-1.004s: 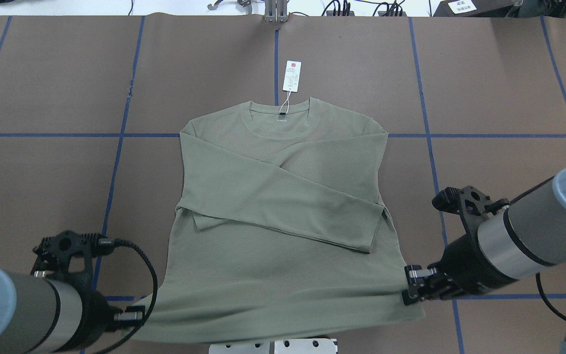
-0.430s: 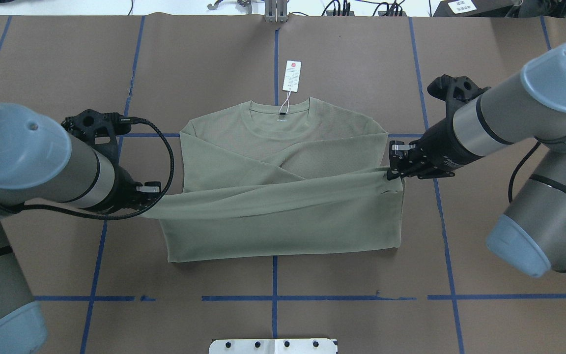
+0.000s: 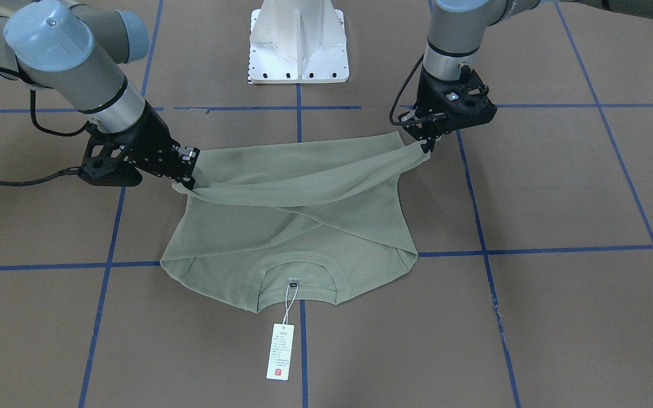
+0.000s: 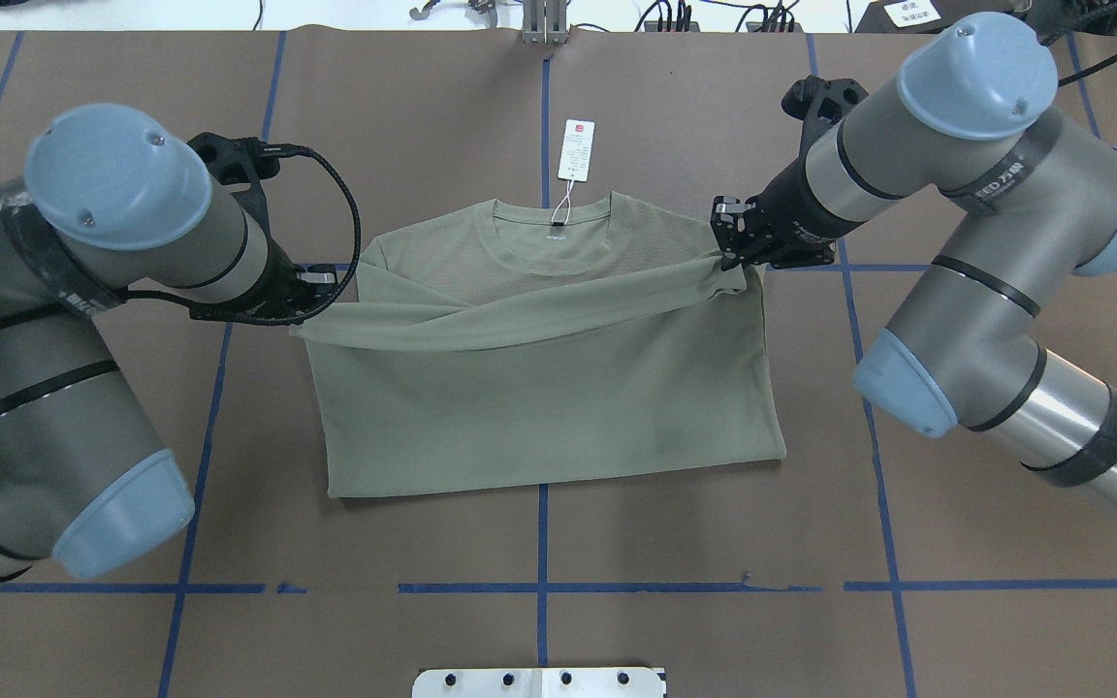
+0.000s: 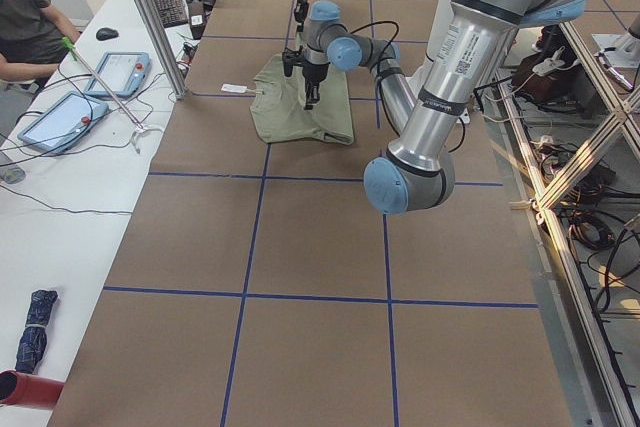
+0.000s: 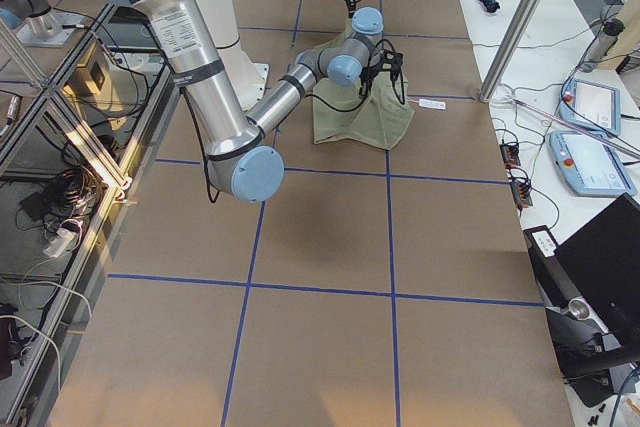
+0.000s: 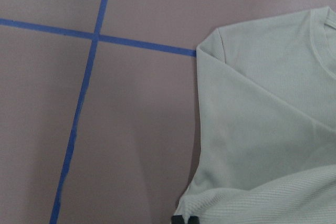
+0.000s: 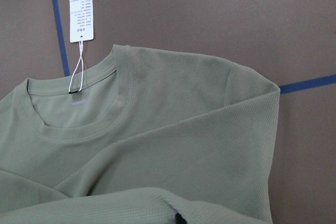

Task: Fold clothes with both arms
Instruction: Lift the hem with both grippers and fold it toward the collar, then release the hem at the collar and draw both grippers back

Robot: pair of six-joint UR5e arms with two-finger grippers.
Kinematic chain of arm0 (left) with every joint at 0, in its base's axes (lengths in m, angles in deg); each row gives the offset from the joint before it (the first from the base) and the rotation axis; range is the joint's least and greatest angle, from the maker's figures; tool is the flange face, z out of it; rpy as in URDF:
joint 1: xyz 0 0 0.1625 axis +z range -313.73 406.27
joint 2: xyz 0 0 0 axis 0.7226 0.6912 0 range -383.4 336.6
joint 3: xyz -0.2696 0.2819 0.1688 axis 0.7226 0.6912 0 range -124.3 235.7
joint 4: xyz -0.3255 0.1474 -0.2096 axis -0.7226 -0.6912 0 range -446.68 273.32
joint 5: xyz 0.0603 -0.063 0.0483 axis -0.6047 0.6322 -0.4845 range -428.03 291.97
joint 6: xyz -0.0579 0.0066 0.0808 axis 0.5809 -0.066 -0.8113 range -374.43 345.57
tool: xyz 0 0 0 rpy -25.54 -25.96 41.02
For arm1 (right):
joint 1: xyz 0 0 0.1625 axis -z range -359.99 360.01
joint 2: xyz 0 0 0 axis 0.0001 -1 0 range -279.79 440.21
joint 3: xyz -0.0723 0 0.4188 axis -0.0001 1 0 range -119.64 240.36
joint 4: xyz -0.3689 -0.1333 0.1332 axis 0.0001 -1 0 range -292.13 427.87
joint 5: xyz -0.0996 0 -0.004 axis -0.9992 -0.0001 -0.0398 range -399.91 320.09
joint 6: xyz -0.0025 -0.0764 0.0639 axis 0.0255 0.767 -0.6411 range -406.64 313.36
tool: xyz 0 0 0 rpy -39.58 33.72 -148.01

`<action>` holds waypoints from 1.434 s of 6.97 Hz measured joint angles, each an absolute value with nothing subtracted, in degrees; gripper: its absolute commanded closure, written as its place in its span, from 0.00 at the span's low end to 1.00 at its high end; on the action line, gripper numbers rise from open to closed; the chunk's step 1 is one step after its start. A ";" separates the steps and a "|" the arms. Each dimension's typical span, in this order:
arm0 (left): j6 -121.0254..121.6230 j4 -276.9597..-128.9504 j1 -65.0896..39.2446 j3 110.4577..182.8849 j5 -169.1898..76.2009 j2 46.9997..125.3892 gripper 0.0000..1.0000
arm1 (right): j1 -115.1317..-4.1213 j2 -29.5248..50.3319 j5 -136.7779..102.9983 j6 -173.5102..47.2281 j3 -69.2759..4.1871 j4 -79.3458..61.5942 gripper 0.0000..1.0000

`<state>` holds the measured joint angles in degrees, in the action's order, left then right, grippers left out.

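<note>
Shirt hem (image 4: 520,315), crosswise, now nearer far-pointing collar (image 4: 551,264), pinched by left claw (image 4: 311,301) and right claw (image 4: 735,257)

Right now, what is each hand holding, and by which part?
The olive shirt: left hand pinches one bottom-hem corner, right hand the other.

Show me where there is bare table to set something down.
Free: the strip between the shirt and the white base plate; the far table either side of the hang tag. Crowded: both shirt sides, where the left end effector and right end effector hold the hem.
</note>
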<state>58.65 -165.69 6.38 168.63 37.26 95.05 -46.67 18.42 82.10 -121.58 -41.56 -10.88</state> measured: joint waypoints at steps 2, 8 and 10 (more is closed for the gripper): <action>58.85 -172.81 4.06 157.84 37.05 98.99 1.00 | -47.64 21.92 81.77 -121.51 -35.45 -10.48 1.00; 59.75 -183.56 1.81 144.82 36.86 102.36 1.00 | -50.15 24.27 81.90 -121.61 -24.21 -4.23 1.00; 59.81 -183.62 1.33 144.29 36.85 102.47 1.00 | -50.13 24.36 81.92 -121.63 -24.14 -4.18 1.00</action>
<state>59.81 -183.62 1.33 144.29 36.85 102.47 -50.13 24.36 81.92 -121.63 -24.14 -4.18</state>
